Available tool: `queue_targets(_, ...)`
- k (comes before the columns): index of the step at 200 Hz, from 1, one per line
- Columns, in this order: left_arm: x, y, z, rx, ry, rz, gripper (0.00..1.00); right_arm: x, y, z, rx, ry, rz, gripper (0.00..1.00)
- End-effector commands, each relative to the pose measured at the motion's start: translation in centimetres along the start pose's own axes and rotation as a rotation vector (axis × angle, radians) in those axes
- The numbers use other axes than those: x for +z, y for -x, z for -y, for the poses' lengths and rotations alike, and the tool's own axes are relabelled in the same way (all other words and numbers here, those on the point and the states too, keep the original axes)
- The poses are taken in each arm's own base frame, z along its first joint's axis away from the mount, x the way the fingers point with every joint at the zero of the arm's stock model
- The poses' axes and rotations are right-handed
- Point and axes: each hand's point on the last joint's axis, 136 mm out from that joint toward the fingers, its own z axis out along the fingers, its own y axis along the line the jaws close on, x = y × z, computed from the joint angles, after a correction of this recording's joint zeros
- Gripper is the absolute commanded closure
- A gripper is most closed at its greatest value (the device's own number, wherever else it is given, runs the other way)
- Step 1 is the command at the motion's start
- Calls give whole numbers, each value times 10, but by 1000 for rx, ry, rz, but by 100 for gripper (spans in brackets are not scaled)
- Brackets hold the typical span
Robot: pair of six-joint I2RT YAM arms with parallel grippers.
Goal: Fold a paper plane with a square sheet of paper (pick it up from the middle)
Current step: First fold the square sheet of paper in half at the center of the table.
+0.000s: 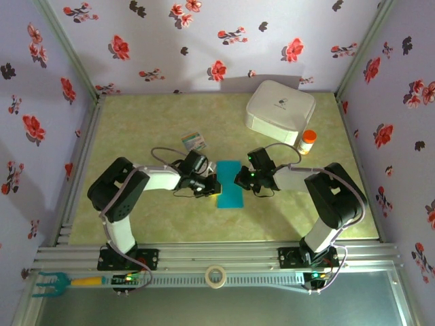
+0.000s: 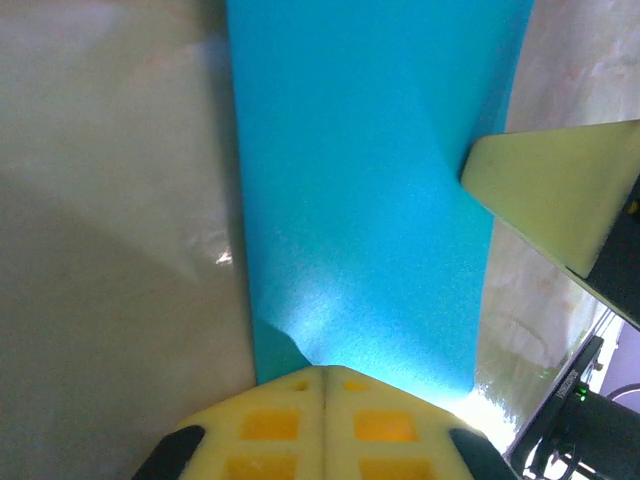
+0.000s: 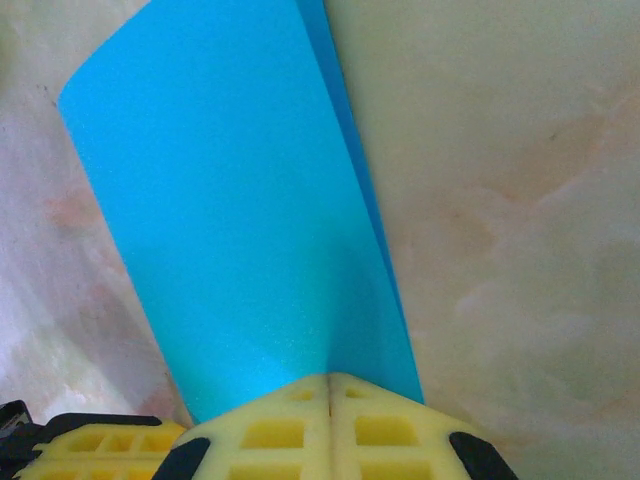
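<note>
- Lying flat in the middle of the table (image 1: 136,136), the square sheet of paper (image 1: 230,183) is bright turquoise. It is folded to a narrow oblong, with a second layer showing along one long side.
- Left end effector (image 2: 325,372): fingers together, tips on the sheet's left edge.
- Right end effector (image 3: 330,378): fingers together too, tips on the opposite edge.
- White rounded box (image 1: 280,112) at back right, closed; contents hidden.

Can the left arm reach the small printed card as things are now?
Probably yes: the card lies uncovered just beyond the left gripper, though that gripper is shut at the edge of the blue sheet.
</note>
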Motion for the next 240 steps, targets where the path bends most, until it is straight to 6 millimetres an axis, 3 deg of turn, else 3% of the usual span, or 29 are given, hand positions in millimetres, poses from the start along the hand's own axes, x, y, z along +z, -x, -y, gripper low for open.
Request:
queue_targets(1,-17,14,21,2,-7,37,97,0,-17,50,37,-183,-49,100)
queue_targets(20,-27,35,38,13,-31,69,96,0,-17,48,30,-184,-53,100)
queue_targets(56,-22,66,37,-20,-64,75,96,0,-17,48,28,-184,-55,100)
queue_targets(89,-10,81,34,-26,-80,58,95,-1,-17,48,28,-185,-53,100)
queue_targets(134,10,76,7,-62,-44,17,95,-1,-18,49,26,-187,-58,100)
queue_targets(163,14,66,-20,-93,28,14,95,0,-18,48,24,-182,-59,100)
queue_targets(179,13,63,-25,-100,50,16,95,0,-17,46,15,-182,-65,100)
queue_targets(221,-10,87,21,-43,-56,76,94,-1,-17,43,-23,-183,-80,100)
queue_targets(240,-15,101,32,-29,-88,95,93,-1,-17,42,-25,-183,-81,100)
